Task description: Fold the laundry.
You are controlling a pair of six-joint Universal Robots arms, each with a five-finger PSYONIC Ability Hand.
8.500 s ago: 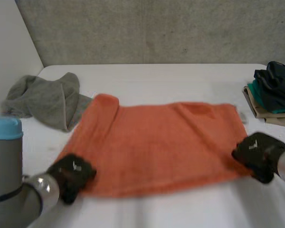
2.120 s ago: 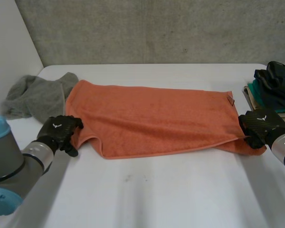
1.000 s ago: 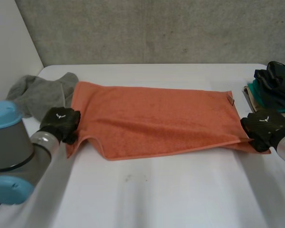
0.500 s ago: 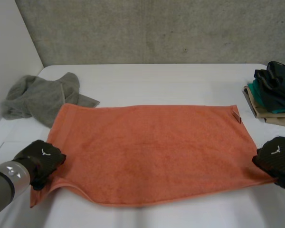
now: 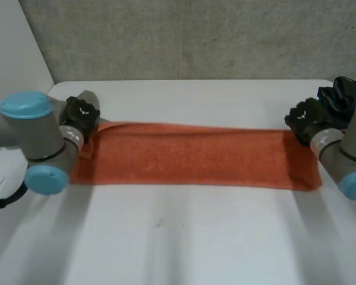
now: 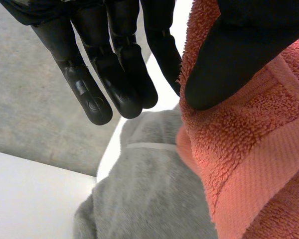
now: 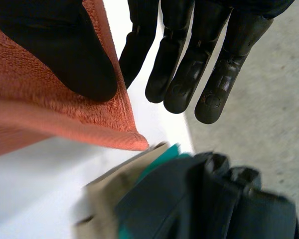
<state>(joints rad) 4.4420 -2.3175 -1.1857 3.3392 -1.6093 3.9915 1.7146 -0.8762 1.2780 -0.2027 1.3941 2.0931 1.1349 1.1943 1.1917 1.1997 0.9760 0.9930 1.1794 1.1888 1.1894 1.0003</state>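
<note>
Fold in progress: the orange towel (image 5: 190,155) lies across the middle of the white table (image 5: 184,237) as one long, narrow strip, doubled over lengthwise, its near edge fairly straight. I have the left hand (image 5: 80,114) at the strip's far left corner and the right hand (image 5: 304,119) at its far right corner. Each wrist view shows the same grip: the thumb lies on the terry cloth and seems to pinch the corner against the nearest finger, while the other fingers stay straight and spread, clear of the cloth. Beyond the left hand's fingertips sits a crumpled grey cloth (image 6: 139,199), not yet folded. Beyond the right hand's fingertips is a pile of folded clothes (image 7: 189,199). As I judge it, the first fold is made. Left to do: let go of the corners, fold the strip across its length, then start on the grey cloth.
</note>
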